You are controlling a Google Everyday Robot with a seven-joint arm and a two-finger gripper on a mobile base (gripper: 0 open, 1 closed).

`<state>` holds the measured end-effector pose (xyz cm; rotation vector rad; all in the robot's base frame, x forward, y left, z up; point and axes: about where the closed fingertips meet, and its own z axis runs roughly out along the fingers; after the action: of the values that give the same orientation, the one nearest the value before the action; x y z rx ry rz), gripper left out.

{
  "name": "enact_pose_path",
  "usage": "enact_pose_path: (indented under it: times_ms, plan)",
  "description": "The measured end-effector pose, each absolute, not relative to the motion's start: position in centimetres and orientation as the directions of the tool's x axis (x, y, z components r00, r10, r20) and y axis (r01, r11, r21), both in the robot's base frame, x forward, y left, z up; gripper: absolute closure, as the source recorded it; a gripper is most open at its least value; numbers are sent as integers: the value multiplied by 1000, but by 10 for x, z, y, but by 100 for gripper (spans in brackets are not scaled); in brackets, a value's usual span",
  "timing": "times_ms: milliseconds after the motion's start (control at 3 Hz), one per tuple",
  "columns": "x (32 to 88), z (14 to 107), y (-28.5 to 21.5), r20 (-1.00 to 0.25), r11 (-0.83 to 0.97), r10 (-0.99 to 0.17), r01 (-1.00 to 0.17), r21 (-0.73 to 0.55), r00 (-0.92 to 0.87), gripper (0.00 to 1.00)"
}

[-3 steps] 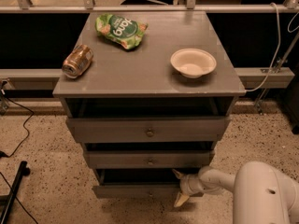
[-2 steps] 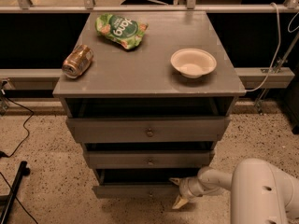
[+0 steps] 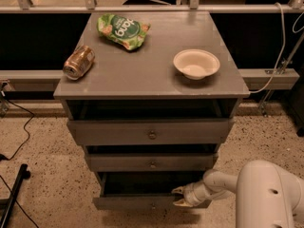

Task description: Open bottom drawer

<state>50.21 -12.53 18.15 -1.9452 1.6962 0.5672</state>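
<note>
The bottom drawer (image 3: 133, 203) is the lowest and narrowest of three grey drawers in the cabinet. It is pulled out a little, with a dark gap showing behind its front. Its tiny knob (image 3: 152, 205) sits at the centre of the front. My gripper (image 3: 179, 197) reaches in from the lower right on a white arm. Its two fingers straddle the top edge of the bottom drawer's front, right of the knob, one above and one in front, partly open around it.
The mid drawer (image 3: 152, 162) and the top drawer (image 3: 152, 133) also stand slightly open. On the cabinet top (image 3: 152, 80) lie a can (image 3: 78, 62), a green chip bag (image 3: 122, 31) and a white bowl (image 3: 196, 63). A black stand leg (image 3: 16, 194) is at the lower left.
My gripper has moved toward the camera along with the bottom drawer's front. The bottom drawer's front has come out toward the camera, and the gap behind it is wider.
</note>
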Motion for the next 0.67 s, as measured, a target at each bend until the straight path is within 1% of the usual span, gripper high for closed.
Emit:
enact_pose_path:
  times_ms: [333, 667]
  plan:
    - [496, 211, -123, -607, -155, -768, -979, -130, 202, 63]
    - [495, 212, -121, -608, -158, -768, -979, -128, 203, 40]
